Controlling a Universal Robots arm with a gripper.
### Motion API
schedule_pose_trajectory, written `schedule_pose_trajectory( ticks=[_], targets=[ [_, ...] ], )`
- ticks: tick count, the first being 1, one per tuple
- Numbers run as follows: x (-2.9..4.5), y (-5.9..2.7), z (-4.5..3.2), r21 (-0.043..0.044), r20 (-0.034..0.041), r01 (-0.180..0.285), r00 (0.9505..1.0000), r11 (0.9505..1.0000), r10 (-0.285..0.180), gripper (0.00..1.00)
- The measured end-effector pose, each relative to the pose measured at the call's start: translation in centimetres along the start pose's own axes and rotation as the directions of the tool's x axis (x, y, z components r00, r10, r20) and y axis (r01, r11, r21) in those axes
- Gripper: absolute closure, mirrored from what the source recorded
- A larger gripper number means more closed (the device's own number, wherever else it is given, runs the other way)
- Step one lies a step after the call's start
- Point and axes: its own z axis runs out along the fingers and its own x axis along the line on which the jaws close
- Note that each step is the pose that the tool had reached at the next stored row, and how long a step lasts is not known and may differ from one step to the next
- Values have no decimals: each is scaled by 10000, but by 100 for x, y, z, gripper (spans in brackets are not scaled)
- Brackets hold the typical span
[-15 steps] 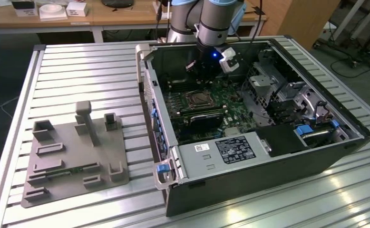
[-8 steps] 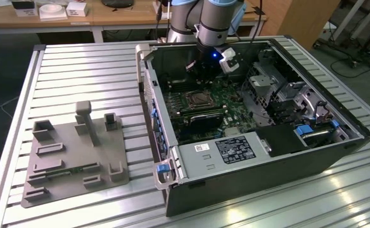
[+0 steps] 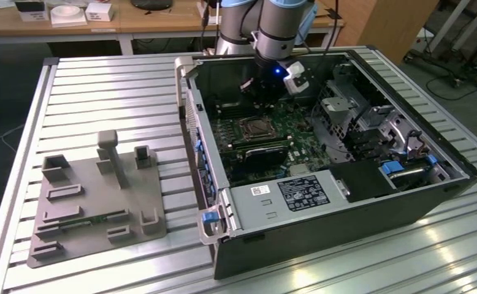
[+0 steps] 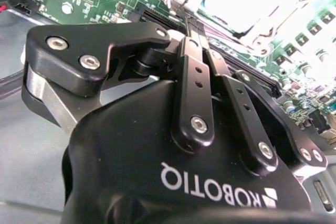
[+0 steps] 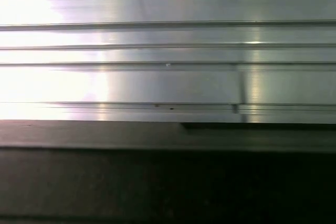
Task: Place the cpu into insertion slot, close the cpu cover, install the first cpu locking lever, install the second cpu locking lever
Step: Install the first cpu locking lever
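Inside the open computer case [image 3: 402, 202], my gripper [image 3: 259, 93] hangs over the far end of the green board [image 3: 300, 144]. It is a little beyond the insertion slot [image 3: 257, 128] and not touching it. In the exterior view the slot is a square socket with a silvery metal frame lying flat around a darker middle. The second wrist view shows the black fingers [image 4: 191, 66] drawn together, gripper [image 4: 186, 22] shut, with nothing visible between them. Just past them is the socket [image 4: 247, 3], washed out by glare. I cannot tell the cpu or the locking levers apart from the frame.
The case lies on its side on a slatted aluminium table [image 5: 168, 77]. Its walls, a drive cage [image 3: 357, 110] and a labelled power supply [image 3: 300, 191] close in around the board. A grey fixture block [image 3: 91, 196] stands on the table at the exterior view's left. Desks stand behind.
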Motion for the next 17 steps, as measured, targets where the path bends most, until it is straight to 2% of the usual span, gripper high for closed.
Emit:
schedule_pose_trajectory(
  ticks=[8,17],
  targets=[
    [-27,0,2,0,0,1,10000,10000,-1,90],
    [-21,0,2,0,0,1,10000,10000,-1,90]
  ],
)
